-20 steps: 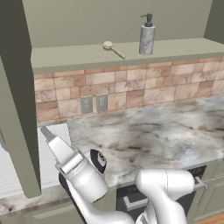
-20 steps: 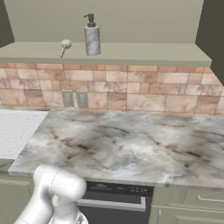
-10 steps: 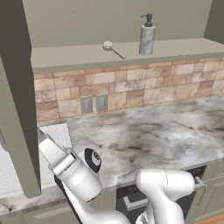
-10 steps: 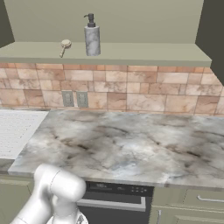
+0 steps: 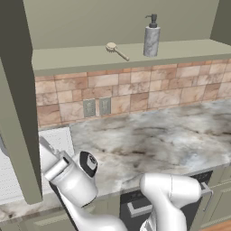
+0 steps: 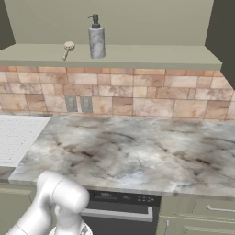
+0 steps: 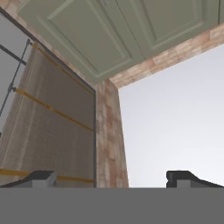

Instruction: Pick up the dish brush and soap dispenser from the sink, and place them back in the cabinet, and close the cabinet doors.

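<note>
Already, from how things lay, we judged both items put away. Going left to right in the left base view, we saw the edge of an open cabinet door (image 5: 18, 108) tall at the far left, the ribbed white drainboard of the sink (image 5: 13, 176) low beside it, and the arm (image 5: 72, 180) folded down in front of the marble counter (image 5: 149, 140). Up on the cabinet (image 5: 126, 22) shelf the dish brush (image 5: 116, 50) lay flat, and just to its right, apart from it, stood the soap dispenser (image 5: 152, 38), upright.

In the right base view we found the same order: the brush to the left, the bottle to its right, and the dark edge of the other open door (image 6: 225, 36) at the far right.

In the hand view the gripper (image 7: 112, 178) showed its two fingertips standing wide apart with nothing between them; it pointed up past a brick wall (image 7: 109, 131) toward green panelled doors (image 7: 113, 30), which cabinet's we could not tell.

We took the step in hand to be the last one, closing the cabinet doors. In our judgement the next move called for raising the arm from its low fold, bringing the hand to the outer face or bar handle of one door and swinging it shut, then the other, keeping clear of the bottle near the shelf edge.

We could read no brand, label or writing anywhere; the bottle was plain.
</note>
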Tool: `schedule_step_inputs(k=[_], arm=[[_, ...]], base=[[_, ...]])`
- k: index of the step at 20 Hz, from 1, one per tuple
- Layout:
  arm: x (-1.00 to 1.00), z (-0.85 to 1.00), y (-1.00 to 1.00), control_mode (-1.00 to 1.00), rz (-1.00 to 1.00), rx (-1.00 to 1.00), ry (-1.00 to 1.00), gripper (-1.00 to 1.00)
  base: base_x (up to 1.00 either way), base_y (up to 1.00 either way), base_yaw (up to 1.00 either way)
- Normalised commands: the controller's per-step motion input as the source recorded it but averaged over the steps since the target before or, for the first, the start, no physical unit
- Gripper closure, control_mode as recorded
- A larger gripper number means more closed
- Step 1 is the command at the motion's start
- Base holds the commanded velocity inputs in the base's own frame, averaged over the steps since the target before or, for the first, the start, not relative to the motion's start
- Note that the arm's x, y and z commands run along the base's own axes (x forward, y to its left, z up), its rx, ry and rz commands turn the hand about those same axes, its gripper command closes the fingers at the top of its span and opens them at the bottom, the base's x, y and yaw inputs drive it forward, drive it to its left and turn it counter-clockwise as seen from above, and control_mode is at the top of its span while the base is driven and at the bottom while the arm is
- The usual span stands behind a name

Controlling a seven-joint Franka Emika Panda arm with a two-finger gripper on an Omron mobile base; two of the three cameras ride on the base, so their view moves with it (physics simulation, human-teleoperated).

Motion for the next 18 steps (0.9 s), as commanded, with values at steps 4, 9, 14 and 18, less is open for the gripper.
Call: schedule_step_inputs(k=[4, 9, 14, 18], arm=[[0.00, 0.00, 0.24, -1.00, -0.04, 0.00, -0.02, -1.00], [0.01, 0.00, 0.25, -1.00, -0.06, 0.00, -0.04, -1.00], [0.01, 0.00, 0.18, -1.00, -0.07, 0.00, -0.04, -1.00], [0.05, 0.00, 0.17, -1.00, -0.08, 0.00, -0.03, -1.00]], base=[[0.00, 0.00, 0.00], [0.00, 0.00, 0.00], [0.00, 0.00, 0.00], [0.00, 0.00, 0.00]])
